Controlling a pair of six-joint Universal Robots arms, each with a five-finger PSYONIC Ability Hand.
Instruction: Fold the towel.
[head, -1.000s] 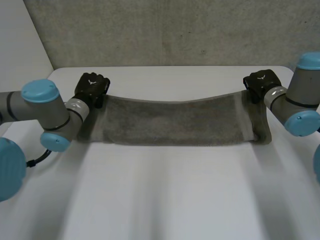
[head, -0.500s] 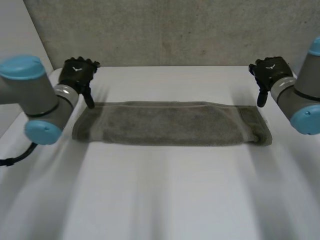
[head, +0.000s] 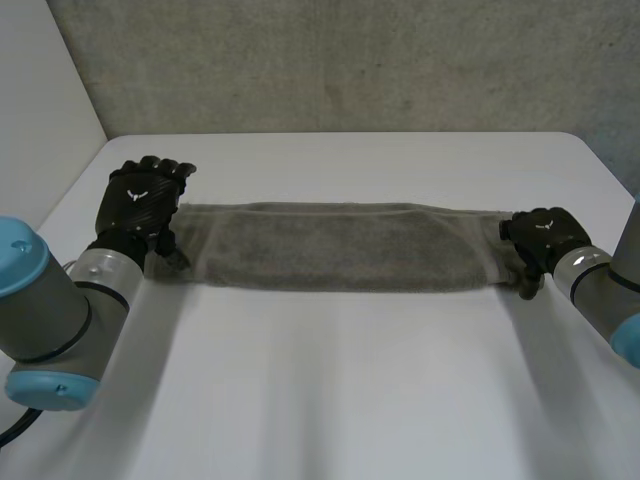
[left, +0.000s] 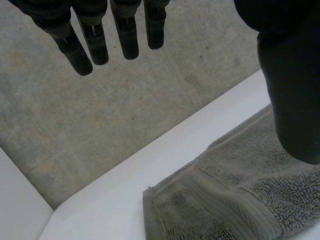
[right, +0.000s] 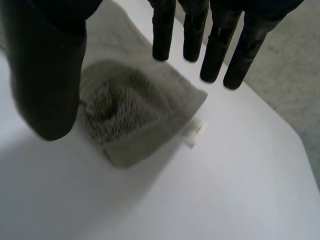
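Right now the towel (head: 340, 248) lies flat on the white table (head: 330, 400), folded into a long, narrow grey strip that runs from side to side across the far half. A grey concrete wall (head: 330, 70) stands behind the table.

The left robot hand (head: 140, 205) is at the strip's left end, with its fingers reaching toward the far corner there. In the left wrist view its fingers (left: 127, 35) are straight and spread well apart from the thumb (left: 292, 85), and nothing is held between them. The towel's end corner, with its woven band, lies on the table under the palm. None of the four fingertips touches the cloth; whether the thumb tip does cannot be told.

The right robot hand (head: 540, 235) is at the strip's right end, just beside the near corner. In the right wrist view its fingers (right: 164, 30) hang straight, apart from the thumb (right: 45, 65), gripping nothing. The folded end of the towel lies on the table below the gap between them, slightly humped, and a small white label (right: 194, 130) sticks out at its corner.
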